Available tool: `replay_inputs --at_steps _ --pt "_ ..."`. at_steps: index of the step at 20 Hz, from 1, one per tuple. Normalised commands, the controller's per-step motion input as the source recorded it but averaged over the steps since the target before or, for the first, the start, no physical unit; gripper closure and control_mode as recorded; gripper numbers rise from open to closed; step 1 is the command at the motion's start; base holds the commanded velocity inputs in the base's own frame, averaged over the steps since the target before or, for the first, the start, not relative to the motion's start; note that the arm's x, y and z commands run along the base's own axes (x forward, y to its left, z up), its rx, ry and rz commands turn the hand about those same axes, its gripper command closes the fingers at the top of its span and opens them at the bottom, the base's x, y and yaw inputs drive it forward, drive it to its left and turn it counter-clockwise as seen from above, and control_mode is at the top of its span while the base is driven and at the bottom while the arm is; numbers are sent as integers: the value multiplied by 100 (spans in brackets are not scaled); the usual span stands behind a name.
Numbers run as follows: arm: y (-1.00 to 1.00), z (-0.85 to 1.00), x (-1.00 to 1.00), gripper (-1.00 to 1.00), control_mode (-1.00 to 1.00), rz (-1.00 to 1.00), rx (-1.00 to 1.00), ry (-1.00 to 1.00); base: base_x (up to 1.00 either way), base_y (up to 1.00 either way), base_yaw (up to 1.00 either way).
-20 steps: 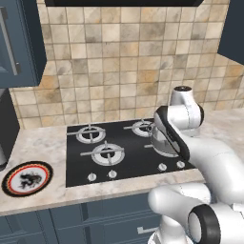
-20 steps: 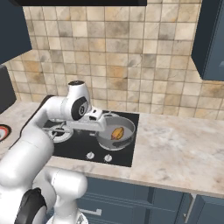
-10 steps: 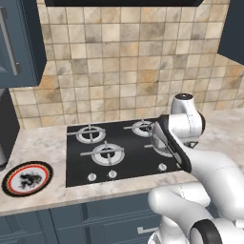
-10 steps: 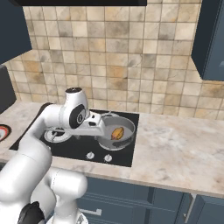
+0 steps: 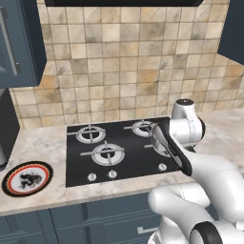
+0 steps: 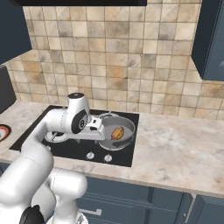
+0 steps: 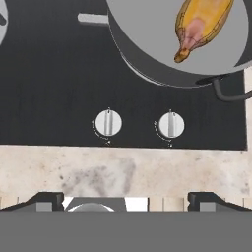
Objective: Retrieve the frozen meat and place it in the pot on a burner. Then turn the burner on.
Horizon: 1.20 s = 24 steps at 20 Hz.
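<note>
- Far left on the marble counter [image 5: 43, 143]: round plate [image 5: 26, 178] with black rim, red ring and a dark figure at centre; no readable writing on it.
- Next along, black cooktop [image 5: 119, 150] set into the counter, with 2 grey burner grates [image 5: 107, 154] bare on its left half and small white knobs along the front edge.
- On the hand view, 2 round white knobs [image 7: 108, 122] side by side on the black glass, each with a raised bar standing upright; faint tick marks beside them, too small to read.
- Toward the right of the cooktop: pot [image 6: 116, 132], wide, shallow, grey metal with grey inside, seated on a front right burner; thin dark handle loop visible at its rim on the hand view.
- Inside the pot: frozen meat [image 6: 117, 132], a small orange-brown lump with yellowish patches and a pinkish centre, tapering to a darker tip [image 7: 202, 25]; lying on the pot floor, far smaller than the pot.
- Gripper [image 7: 125, 199] released, jaws spread wide and holding nothing, poised above the counter's front edge just before the 2 knobs.
- No brand or label legible anywhere.
</note>
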Motion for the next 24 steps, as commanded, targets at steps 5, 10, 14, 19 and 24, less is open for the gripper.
replay_inputs --at_steps 5,10,14,19,24 --pt "0 -3 0 -100 -100 0 0 0 0 0 0" --pt "0 -4 0 -100 -100 0 0 1 0 0 0" --pt "-20 -41 4 -100 -100 -3 -2 7 0 0 0" --pt "-2 -31 0 -100 -100 -9 -4 5 0 0 0" --pt "-5 0 -4 -100 -100 -7 0 -5 0 0 0"
